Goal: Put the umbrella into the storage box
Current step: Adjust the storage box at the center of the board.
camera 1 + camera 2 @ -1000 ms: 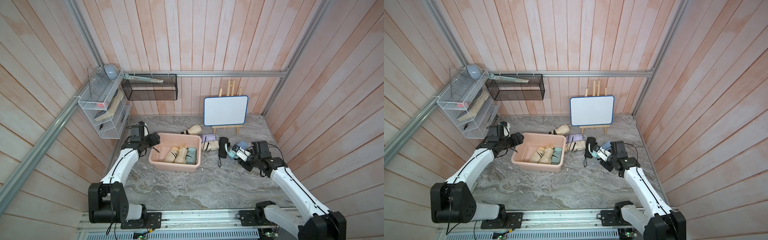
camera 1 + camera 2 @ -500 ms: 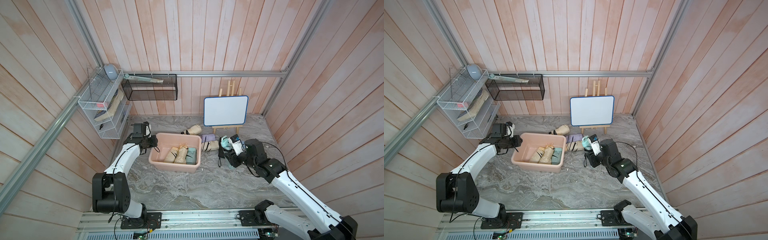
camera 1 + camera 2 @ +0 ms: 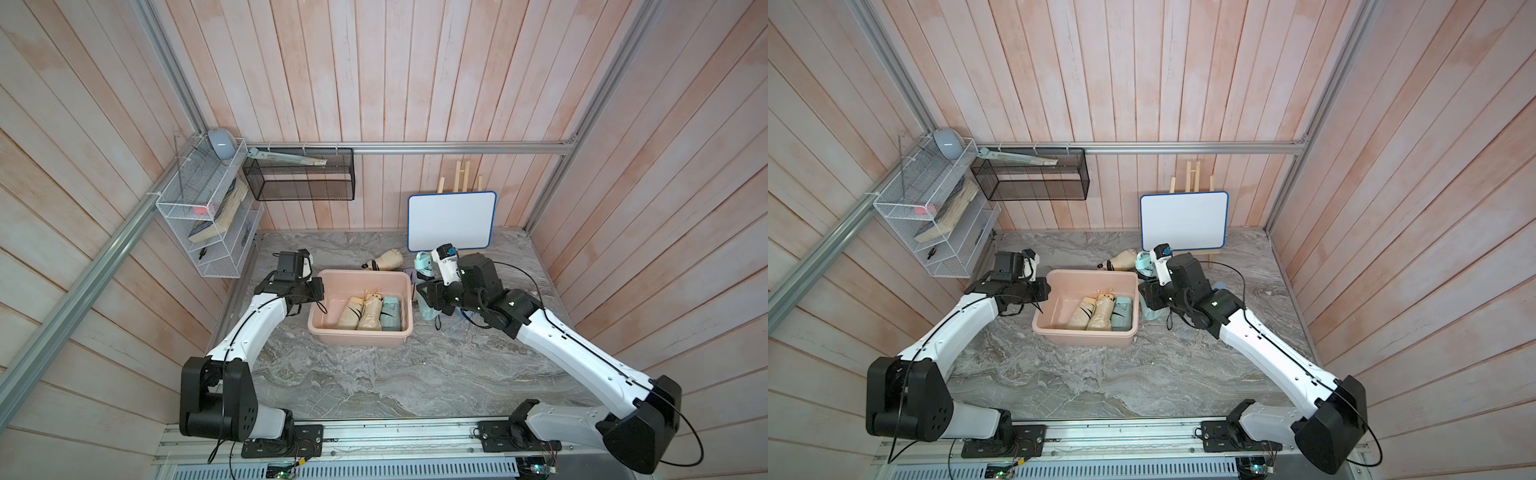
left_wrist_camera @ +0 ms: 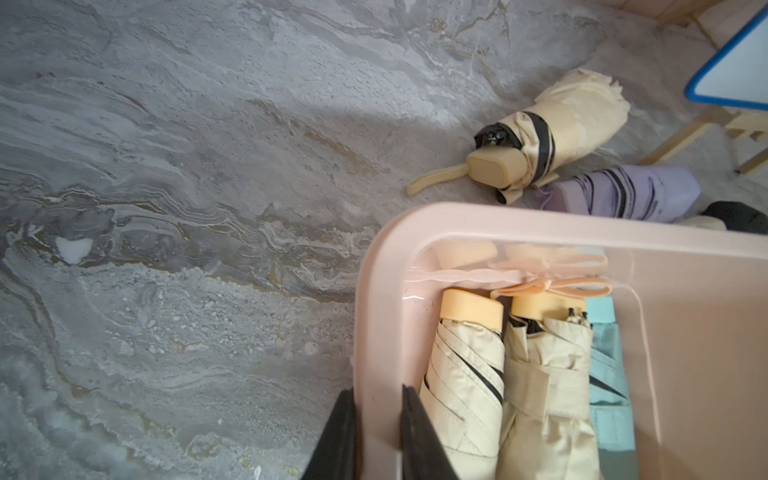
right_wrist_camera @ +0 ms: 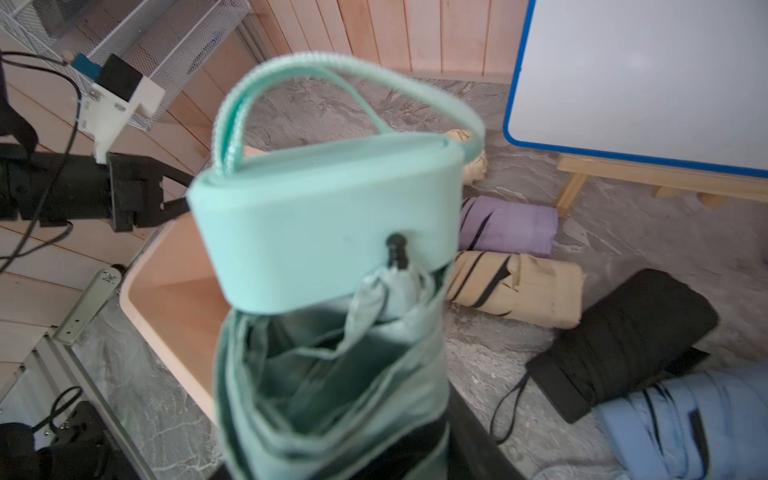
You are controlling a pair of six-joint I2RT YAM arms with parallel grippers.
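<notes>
**Mint umbrella: carried, not yet in the box**

Right gripper is clamped on the mint umbrella, handle up, just outside the pink box. Left gripper is closing on the box's left rim (probably to steady it). Clear the rim and lay the umbrella beside the stored umbrellas. Loose umbrellas lie behind.

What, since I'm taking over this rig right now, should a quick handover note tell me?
Left gripper: closing on the storage box rim.
Right gripper: shut on a mint umbrella, held upright just outside the box's rim.
Done: three umbrellas lie in the box.
Left: drop the held one in, then clear five off the table: beige umbrella, lilac umbrella, second beige umbrella, black umbrella, blue umbrella.
</notes>
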